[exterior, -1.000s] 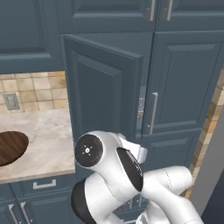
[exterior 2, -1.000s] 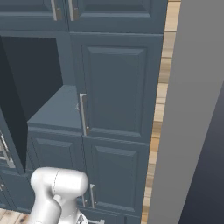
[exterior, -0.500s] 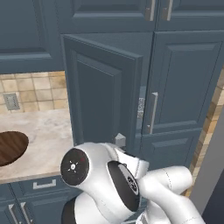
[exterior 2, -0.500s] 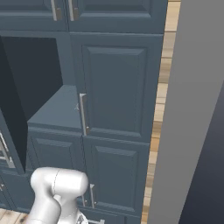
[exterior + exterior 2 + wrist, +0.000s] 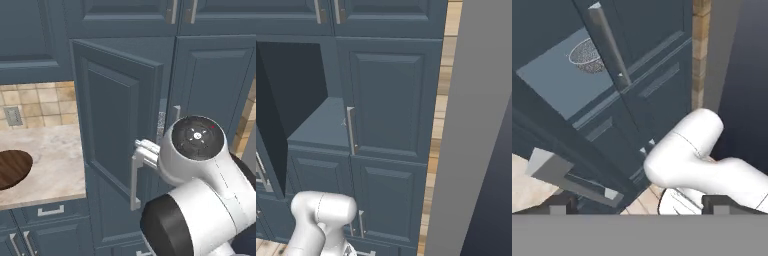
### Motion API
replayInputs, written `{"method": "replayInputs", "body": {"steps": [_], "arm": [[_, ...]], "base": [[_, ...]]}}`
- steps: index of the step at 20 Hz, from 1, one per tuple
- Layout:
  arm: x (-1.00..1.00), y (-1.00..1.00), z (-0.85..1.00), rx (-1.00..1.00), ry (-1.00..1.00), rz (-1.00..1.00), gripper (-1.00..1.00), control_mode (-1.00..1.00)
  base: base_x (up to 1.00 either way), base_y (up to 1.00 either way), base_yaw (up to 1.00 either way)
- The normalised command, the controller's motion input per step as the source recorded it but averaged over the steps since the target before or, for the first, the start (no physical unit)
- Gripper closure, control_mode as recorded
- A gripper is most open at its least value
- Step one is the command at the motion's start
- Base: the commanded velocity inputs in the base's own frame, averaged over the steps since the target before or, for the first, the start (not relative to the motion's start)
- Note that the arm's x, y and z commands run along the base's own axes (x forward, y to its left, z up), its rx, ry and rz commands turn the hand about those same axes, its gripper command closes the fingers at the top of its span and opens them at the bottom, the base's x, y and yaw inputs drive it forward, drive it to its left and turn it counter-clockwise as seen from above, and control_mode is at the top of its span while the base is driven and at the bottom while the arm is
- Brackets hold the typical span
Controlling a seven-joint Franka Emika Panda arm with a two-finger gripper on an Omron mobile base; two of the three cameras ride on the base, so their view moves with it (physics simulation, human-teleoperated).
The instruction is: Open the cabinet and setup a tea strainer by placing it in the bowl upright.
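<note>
Swinging up since a second ago, the arm is now filling the lower right of the left base view. Centre frame, the cabinet (image 5: 120,130) is standing with its left door ajar. At left edge, the bowl (image 5: 12,168) is sitting on the counter (image 5: 55,155). In the hand view's upper left, the tea strainer (image 5: 588,54) is resting on the cabinet shelf. The gripper (image 5: 634,202) is holding its fingers wide apart, gripping nothing.

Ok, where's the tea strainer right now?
In the hand view the tea strainer sits on the cabinet shelf behind the opened left door, beside the closed right door's bar handle.
</note>
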Motion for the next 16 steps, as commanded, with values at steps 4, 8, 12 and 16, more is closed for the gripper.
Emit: {"method": "replayInputs", "body": {"steps": [4, 8, 12, 16], "arm": [[0.00, -0.86, 0.32, 0.79, 0.13, 0.15, -1.00, -1.00], [0.06, -0.77, 0.21, 0.67, 0.06, 0.06, -1.00, -1.00], [0.25, -0.35, -0.03, 0.45, 0.01, 0.01, -1.00, -1.00], [0.45, 0.13, -0.17, 0.34, 0.14, 0.10, -1.00, -1.00]], "base": [[0.00, 0.00, 0.00], [0.00, 0.00, 0.00], [0.00, 0.00, 0.00], [0.00, 0.00, 0.00]]}}
